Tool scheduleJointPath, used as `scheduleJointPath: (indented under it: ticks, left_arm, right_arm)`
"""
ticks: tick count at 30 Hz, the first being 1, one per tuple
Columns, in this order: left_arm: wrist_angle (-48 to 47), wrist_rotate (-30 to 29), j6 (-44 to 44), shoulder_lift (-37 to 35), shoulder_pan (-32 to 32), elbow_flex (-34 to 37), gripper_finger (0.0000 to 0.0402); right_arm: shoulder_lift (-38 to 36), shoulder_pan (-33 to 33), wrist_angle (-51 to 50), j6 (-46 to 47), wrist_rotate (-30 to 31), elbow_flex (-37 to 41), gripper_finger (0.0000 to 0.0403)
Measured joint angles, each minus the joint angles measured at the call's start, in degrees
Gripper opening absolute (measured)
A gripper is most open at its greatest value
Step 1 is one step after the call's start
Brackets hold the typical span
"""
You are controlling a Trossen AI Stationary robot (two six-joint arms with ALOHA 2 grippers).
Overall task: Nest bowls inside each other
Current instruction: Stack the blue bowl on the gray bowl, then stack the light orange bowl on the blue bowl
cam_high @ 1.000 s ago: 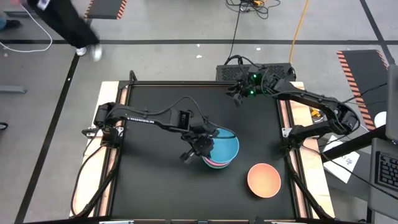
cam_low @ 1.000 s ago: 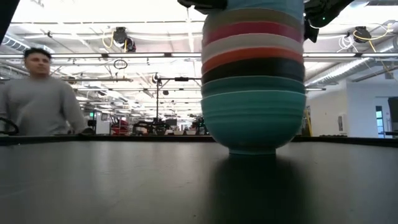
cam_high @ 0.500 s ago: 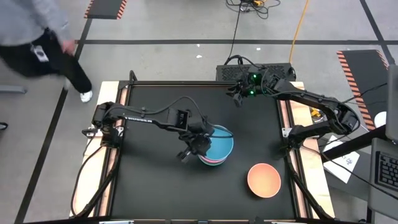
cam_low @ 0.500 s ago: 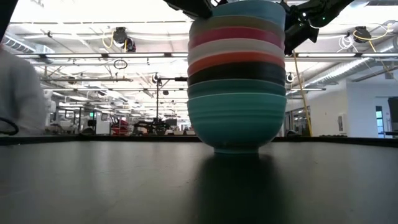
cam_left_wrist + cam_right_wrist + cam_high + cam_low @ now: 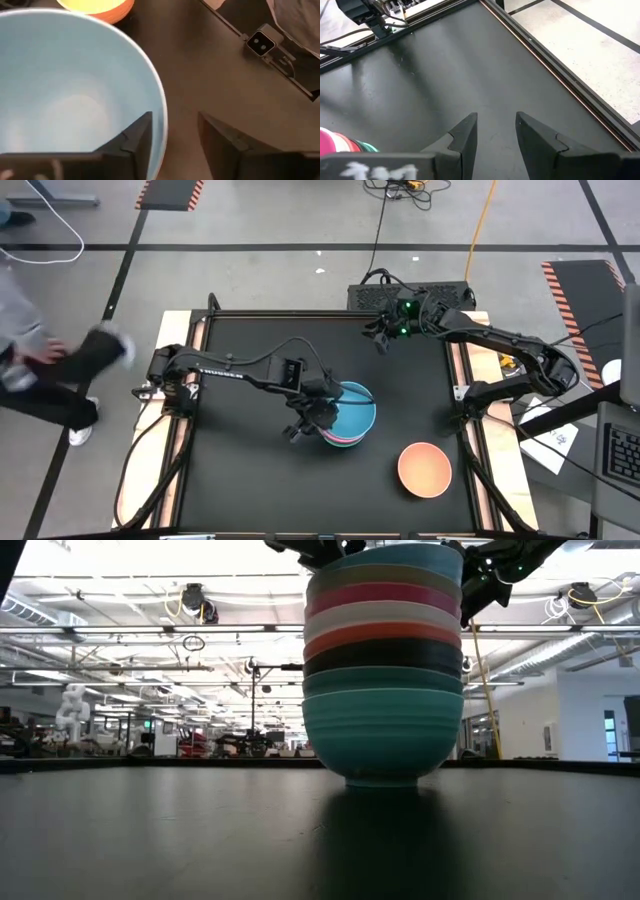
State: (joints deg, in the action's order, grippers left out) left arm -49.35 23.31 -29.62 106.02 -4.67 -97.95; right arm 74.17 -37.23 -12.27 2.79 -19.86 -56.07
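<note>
Eight bowls stand nested in one stack (image 5: 349, 417) near the table's middle. In the low view the stack runs from a turquoise bowl (image 5: 380, 730) resting on the table, through dark green, black, red, white, magenta and grey-brown, up to a blue bowl (image 5: 390, 554). The peach-orange bowl (image 5: 425, 469) sits alone, upright, toward the near right. My left gripper (image 5: 175, 125) is open at the stack's left side, astride the blue bowl's rim. My right gripper (image 5: 495, 122) hangs open over the far right part of the table (image 5: 381, 340), touching nothing. My left gripper comes from above and the table's left, slanting down. One finger (image 5: 142, 137) is inside the blue bowl, close against its inner wall just below the rim (image 5: 161, 107); the other finger (image 5: 220, 137) stands outside, clear of the wall. Whether the inner finger touches, I cannot tell.
The bare black tabletop (image 5: 240, 470) lies to the left of and in front of the stack. Raised rails edge the table (image 5: 460, 380). A small camera block (image 5: 261, 44) sits at the table's edge. A person (image 5: 50, 370) passes on the floor left of the table.
The whole stack slid a short way toward the table's left, with my left gripper moving left along with it. The upper bowls sit lower in the stack than before. Then both kept still. The person walked along the table's left side.
</note>
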Motion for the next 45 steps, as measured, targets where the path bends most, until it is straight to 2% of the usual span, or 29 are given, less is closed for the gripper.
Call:
scheduleJointPath:
  ticks: [6, 11, 16, 22, 30, 33, 35, 37, 41, 45]
  left_arm:
    - [0.6, -3.23, 0.41, -4.03, -1.15, 0.02, 0.0221]
    - [-2.72, -5.74, 3.64, -10.44, -1.49, 0.02, 0.0246]
    - [-7.33, -9.91, 5.8, -17.02, -1.48, -0.02, 0.025]
    - [-7.66, -13.46, 6.99, -24.48, -0.58, -0.02, 0.025]
    - [-5.44, -16.33, 12.18, -33.13, -0.7, -0.02, 0.025]
    - [-4.11, -16.3, 14.14, -34.5, -1.03, -0.08, 0.025]
    - [-5.15, -16.06, 14.36, -34.79, -1.38, -0.07, 0.025]
    - [-6.03, -16.08, 14.37, -34.82, -1.69, -0.07, 0.025]
    - [-9.41, -16.1, 13.79, -34.86, -1.84, -0.02, 0.025]
    - [-9.67, -16.04, 13.23, -34.91, -1.84, -0.02, 0.025]
  right_arm:
    - [0.0, 0.0, 0.2, 0.0, 0.06, 0.0, 0.0127]
    - [-0.02, 0.02, -0.7, 0.0, 0.04, 0.0, 0.0127]
    - [-0.02, 0.14, -2.24, -0.25, 0.03, 0.0, 0.0127]
    - [-0.02, 0.2, -2.95, 0.34, 0.0, 0.0, 0.0127]
    - [-0.51, 0.71, 1.51, 1.06, -8.46, -0.01, 0.0127]
    - [-1.98, 1.45, 1.83, 0.65, -8.48, -0.8, 0.0127]
    - [-3.48, 2.02, -1.17, 1.4, -7.03, -2.2, 0.0127]
    - [-4.93, 2.58, -8.56, 1.4, -5.16, -4.55, 0.0127]
    - [-6.82, 5.27, -24.08, 2.5, 4.07, -9.55, 0.0127]
    - [-8.64, 9.17, -30.5, 7.73, 5.47, -10.86, 0.0127]
